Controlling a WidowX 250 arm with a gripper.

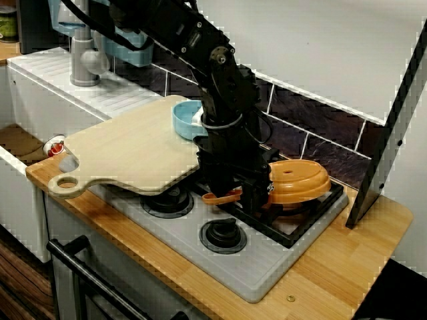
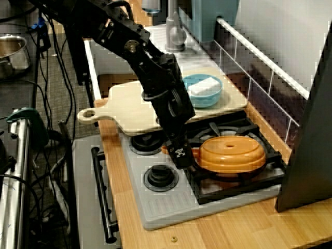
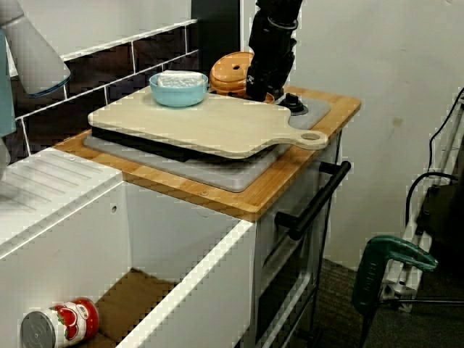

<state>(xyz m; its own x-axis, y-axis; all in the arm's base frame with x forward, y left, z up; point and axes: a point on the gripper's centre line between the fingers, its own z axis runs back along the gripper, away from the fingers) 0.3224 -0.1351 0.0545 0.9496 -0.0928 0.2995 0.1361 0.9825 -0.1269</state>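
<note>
- Orange plastic, by the look. Where is the pan [image 1: 300, 181] found?
- It is sat on the black grate [image 1: 313, 219] at the back-right of the grey stove top [image 1: 267, 270], domed side up, w/ 1 small hole seen in the crown. Its flat handle [image 1: 222, 197] is pointed toward the front knobs.
- And the tool [image 1: 248, 197]?
- It is lowered onto the root of the handle, touching it or as good as. The jaws are released.
- How is the pan judged to handle?
- Prob. thin moulded plastic: light, stiff, smooth and a bit slippery, not fragile. Being so light, it could be skidded across the grate by a small knock. The handle is judged the best hold, pinched across its flat faces close to the root, since the dome is too wide and slick.
- What is set around it?
- A wooden cutting board [image 1: 133, 157] is laid over the stove's other half, just beside the tool. A blue bowl [image 1: 185, 120] w/ a white block [image 2: 203, 85] inside is stood at the board's far edge. A tomato can [image 3: 58, 325] is lain in the white basin [image 3: 181, 239], well apart. Stove and board are carried by the wooden surface [image 1: 347, 260].
</note>
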